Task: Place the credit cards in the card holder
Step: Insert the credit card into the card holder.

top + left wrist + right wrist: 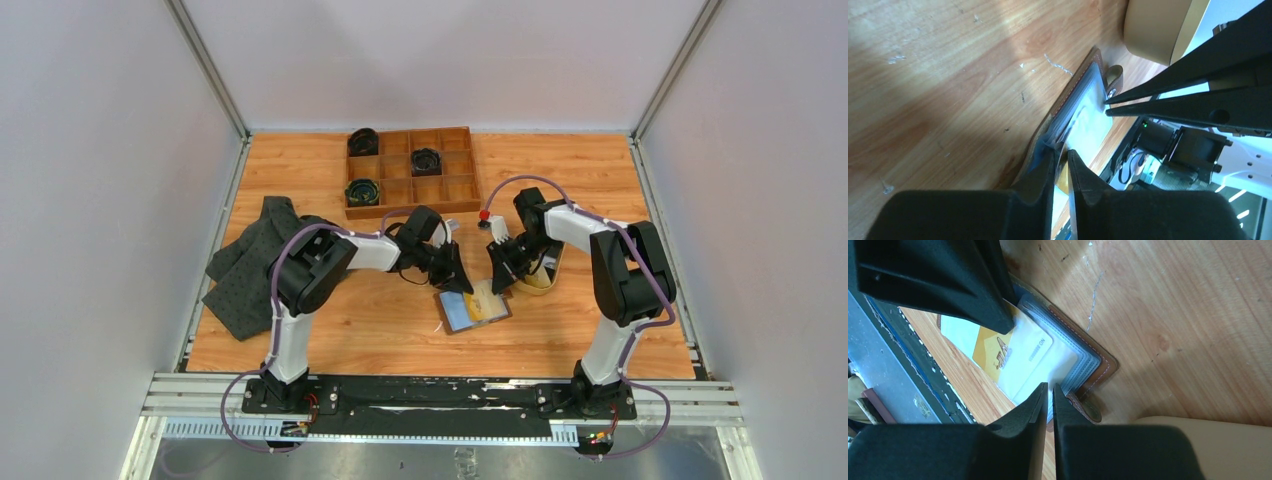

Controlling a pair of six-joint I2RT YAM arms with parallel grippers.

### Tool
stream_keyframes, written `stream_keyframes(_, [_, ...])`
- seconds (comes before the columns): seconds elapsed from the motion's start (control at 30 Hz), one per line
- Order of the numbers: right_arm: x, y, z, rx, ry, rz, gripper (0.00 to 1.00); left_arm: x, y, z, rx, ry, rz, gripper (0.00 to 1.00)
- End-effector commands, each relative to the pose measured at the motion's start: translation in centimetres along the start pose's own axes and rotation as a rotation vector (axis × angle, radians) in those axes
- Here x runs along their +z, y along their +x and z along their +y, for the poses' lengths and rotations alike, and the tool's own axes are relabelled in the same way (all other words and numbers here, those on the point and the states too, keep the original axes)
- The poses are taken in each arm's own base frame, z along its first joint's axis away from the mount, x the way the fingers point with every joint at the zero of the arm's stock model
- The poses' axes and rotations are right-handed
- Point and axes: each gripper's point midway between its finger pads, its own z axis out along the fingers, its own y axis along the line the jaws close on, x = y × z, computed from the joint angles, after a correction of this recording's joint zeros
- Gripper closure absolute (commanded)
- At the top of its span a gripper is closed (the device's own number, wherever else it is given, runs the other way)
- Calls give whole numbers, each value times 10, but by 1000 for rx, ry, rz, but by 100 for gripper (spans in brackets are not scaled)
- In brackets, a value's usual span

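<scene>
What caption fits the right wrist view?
Right gripper pinching a sleeve edge of the open card holder, left gripper over the yellow-and-white card.

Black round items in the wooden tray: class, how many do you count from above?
3 black round items in the wooden tray: one in the far-left corner compartment, one in the middle row right of centre, one in the near-left corner. None looks hidden.

The yellow-and-white credit card lying in the open card holder carries a slanted "VIP" on its gold part. Small print near one end seems to read "NO" followed by blurred digits.
</scene>
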Motion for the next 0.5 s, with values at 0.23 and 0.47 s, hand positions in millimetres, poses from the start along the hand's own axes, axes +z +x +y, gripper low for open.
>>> stream_keyframes(0.23, [9,9,-6,-11,24,42,88,3,-8,7,6,-38,-86,55])
stream_keyframes(0.47, [8,9,-6,-14,24,41,88,-7,-17,7,27,-57,-141,47])
